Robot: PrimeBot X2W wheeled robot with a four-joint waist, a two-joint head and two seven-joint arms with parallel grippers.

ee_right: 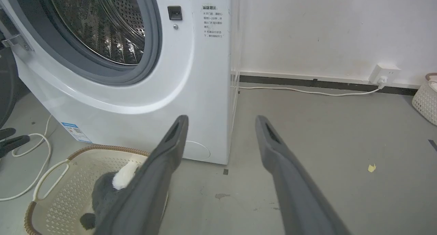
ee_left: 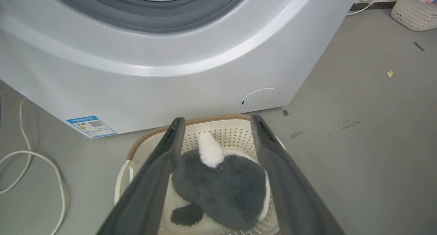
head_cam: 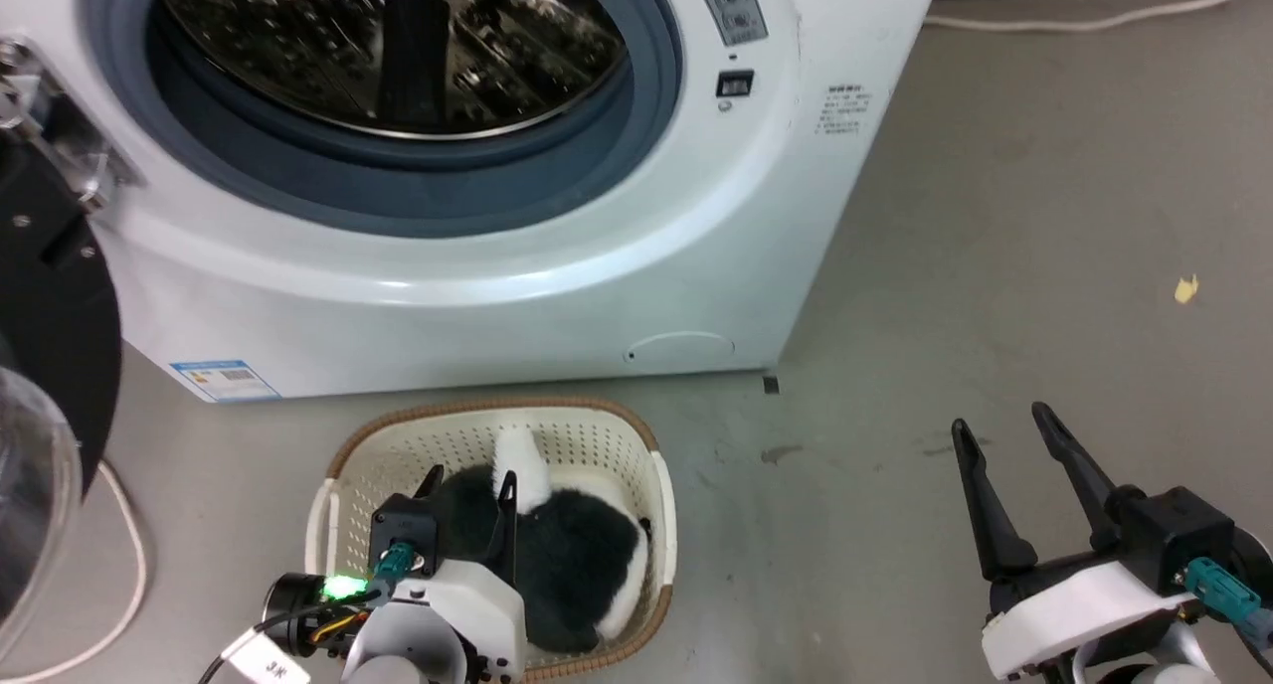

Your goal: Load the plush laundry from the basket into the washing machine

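The black and white plush laundry point(head_cam: 577, 555) lies in the cream basket point(head_cam: 398, 445) on the floor before the white washing machine point(head_cam: 557, 266). Its white tuft point(ee_left: 209, 152) points toward the washer. My left gripper point(head_cam: 469, 483) hangs open just above the plush, fingers point(ee_left: 164, 160) spread on either side of it, not touching. The washer's steel drum point(head_cam: 398, 48) stands open, and the black-rimmed door point(head_cam: 40, 346) is swung out to the left. My right gripper point(head_cam: 1002, 427) is open over bare floor, well to the right of the basket point(ee_right: 68, 180).
A white cable point(ee_left: 41, 163) loops on the floor left of the basket. Another cord point(ee_right: 307, 91) runs along the wall to a socket point(ee_right: 385, 73). A second white basket point(ee_left: 414, 11) stands far right. A yellow scrap point(head_cam: 1185, 288) lies on the grey floor.
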